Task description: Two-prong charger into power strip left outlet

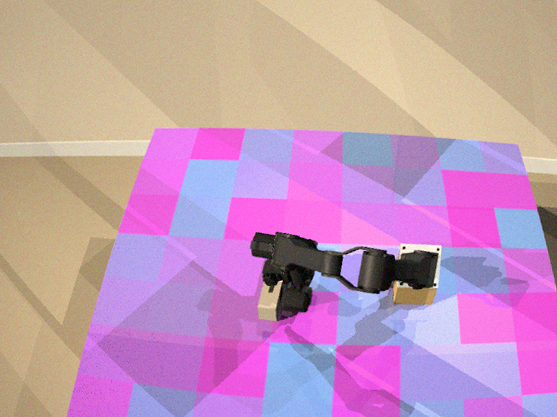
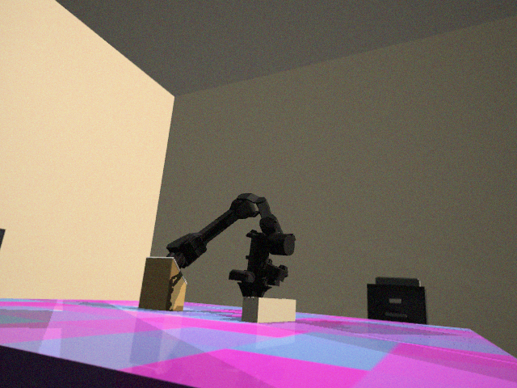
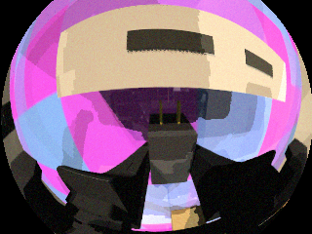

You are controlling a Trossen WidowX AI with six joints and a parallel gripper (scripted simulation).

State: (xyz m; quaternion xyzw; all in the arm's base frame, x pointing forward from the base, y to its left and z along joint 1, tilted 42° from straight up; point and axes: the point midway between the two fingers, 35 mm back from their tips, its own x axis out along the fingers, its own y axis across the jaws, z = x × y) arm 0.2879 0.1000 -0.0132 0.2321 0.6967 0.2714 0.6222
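Note:
My gripper is shut on a dark two-prong charger, whose two brass prongs point away from the wrist camera. The cream power strip lies on the checkered table. In the wrist view it fills the upper half, with one dark slot straight ahead of the prongs and a second slot to the right. The prongs stop short of the strip's face. In the exterior view the gripper hangs just above the strip's left end. In the top view the arm hides most of the strip.
The arm's tan base block stands on the pink-and-blue checkered table. A dark cabinet stands beyond the table's far right edge.

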